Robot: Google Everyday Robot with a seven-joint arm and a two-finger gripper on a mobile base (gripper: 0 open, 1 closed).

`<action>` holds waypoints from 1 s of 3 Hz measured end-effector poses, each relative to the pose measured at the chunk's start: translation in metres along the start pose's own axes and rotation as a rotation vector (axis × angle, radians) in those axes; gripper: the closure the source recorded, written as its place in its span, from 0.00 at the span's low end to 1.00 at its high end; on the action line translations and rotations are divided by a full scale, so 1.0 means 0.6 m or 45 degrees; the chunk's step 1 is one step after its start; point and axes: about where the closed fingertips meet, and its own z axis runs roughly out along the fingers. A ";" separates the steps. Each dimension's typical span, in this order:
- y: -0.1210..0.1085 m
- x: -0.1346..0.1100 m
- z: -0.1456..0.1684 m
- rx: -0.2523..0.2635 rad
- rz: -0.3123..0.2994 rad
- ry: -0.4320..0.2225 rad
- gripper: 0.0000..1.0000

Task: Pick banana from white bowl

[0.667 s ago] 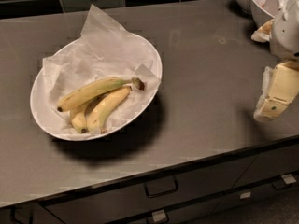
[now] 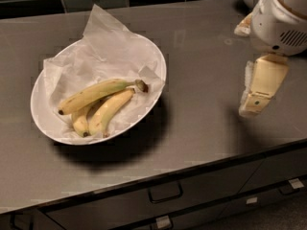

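Banana in white bowl, pincer well off to its right

The banana lies atop two shorter bananas on crumpled paper in the white bowl, stem pointing right toward the pincer, which hangs above the counter, well apart from the bowl; it is open.
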 end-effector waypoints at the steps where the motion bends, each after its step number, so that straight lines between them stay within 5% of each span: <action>1: -0.014 -0.081 0.014 -0.020 -0.133 -0.007 0.00; 2: -0.022 -0.162 0.007 0.005 -0.259 -0.048 0.00; 3: -0.022 -0.162 0.007 0.006 -0.259 -0.048 0.00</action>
